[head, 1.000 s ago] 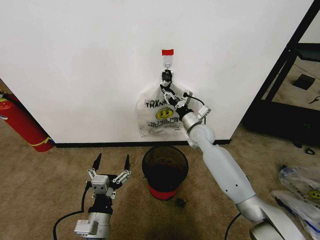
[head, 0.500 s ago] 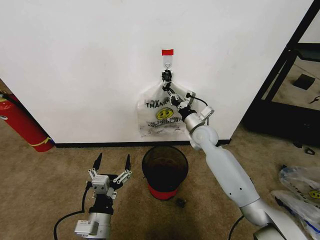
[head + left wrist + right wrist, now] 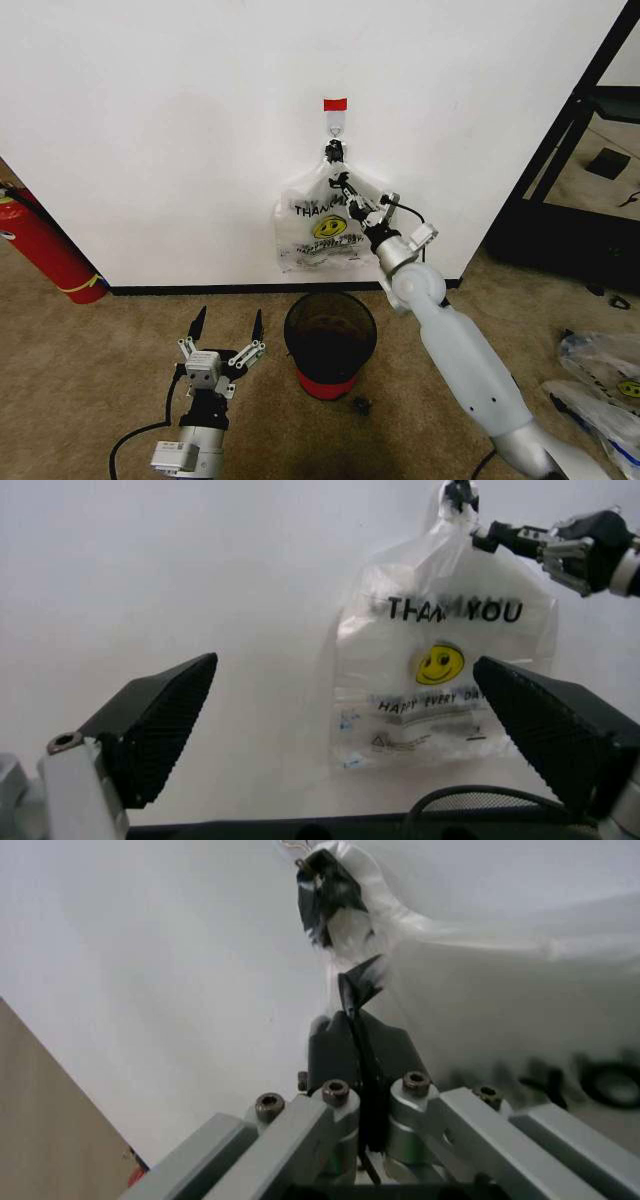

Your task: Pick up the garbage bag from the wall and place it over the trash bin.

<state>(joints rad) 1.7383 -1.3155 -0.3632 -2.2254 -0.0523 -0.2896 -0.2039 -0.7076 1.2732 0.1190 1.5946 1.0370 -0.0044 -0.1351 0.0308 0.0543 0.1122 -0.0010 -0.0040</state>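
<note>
At frame center, the right arm stretches up to the wall, its right gripper (image 3: 343, 187) pinching the garbage bag (image 3: 322, 228) near its neck. The left gripper (image 3: 226, 334), lower left, points upward with jaws spread beside the trash bin (image 3: 330, 343).

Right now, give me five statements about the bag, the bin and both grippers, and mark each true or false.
1. The garbage bag hangs on the wall from a hook under a strip of red tape. True.
2. The right gripper is shut on the bag's gathered top. True.
3. The left gripper is shut on the rim of the trash bin. False: it is open, low down beside the bin and touching nothing.
4. The bag is already draped over the bin. False: the bag is on the wall above it and the bin is uncovered.
5. A red fire extinguisher stands by the wall on the robot's left. True.
</note>
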